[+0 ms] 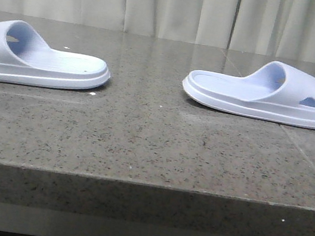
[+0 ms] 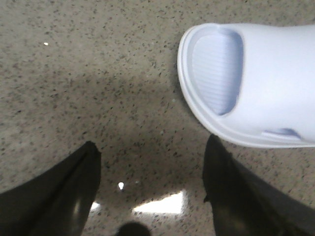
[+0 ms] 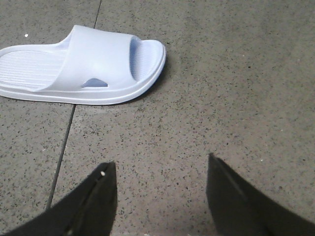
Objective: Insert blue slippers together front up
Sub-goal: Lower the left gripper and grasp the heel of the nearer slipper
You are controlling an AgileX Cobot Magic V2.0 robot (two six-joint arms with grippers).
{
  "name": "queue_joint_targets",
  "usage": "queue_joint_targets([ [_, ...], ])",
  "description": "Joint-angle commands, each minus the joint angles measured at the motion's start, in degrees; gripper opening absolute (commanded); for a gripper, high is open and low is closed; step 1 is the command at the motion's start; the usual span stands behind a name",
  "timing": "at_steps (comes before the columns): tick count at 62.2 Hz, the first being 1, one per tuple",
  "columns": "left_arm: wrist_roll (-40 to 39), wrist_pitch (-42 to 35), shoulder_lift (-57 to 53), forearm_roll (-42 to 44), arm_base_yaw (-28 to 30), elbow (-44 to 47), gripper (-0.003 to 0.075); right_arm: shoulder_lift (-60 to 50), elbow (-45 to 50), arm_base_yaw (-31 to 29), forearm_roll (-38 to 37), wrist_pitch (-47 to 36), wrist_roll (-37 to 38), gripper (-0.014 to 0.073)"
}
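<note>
While I'm hovering over the speckled grey stone table (image 1: 141, 145), both blue slippers are sitting flat on it, soles down, well apart from each other. From the front camera, the left slipper (image 1: 34, 61) is off at the left edge with its heel pointing inward, and the right slipper (image 1: 270, 97) is over on the right, heel end also pointing toward the middle, little oval cut-out showing on its strap. Pale curtains (image 1: 176, 6) hang behind the table.

My left gripper (image 2: 152, 187) has its fingers spread wide with nothing between them, just bare stone; the toe end of a slipper sits just beside one fingertip, not touching as far as I can tell. My right gripper (image 3: 160, 196) is spread wide too, holding nothing, and its slipper lies well clear of the fingers across a tile seam (image 3: 64, 147).

No logo, label or writing that I can read on either slipper.
</note>
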Motion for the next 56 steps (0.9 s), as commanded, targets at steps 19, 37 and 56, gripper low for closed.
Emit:
queue_joint_targets([
  [19,20.85,-2.26,10.84,-29.81,5.35,-2.07,0.0440,0.80,-1.81,-0.03,-0.56,-4.07,-0.35,0.0437],
  [37,22.46,-2.39,18.90,-32.54,5.35,-3.25,0.0440,0.80,-1.81,-0.03,-0.56,-4.30,-0.35,0.0437],
  [56,28.50,2.32,22.72,-40.03,5.35,-3.41,0.0439,0.80,-1.81,-0.03,-0.56,-4.63,-0.35,0.0437],
])
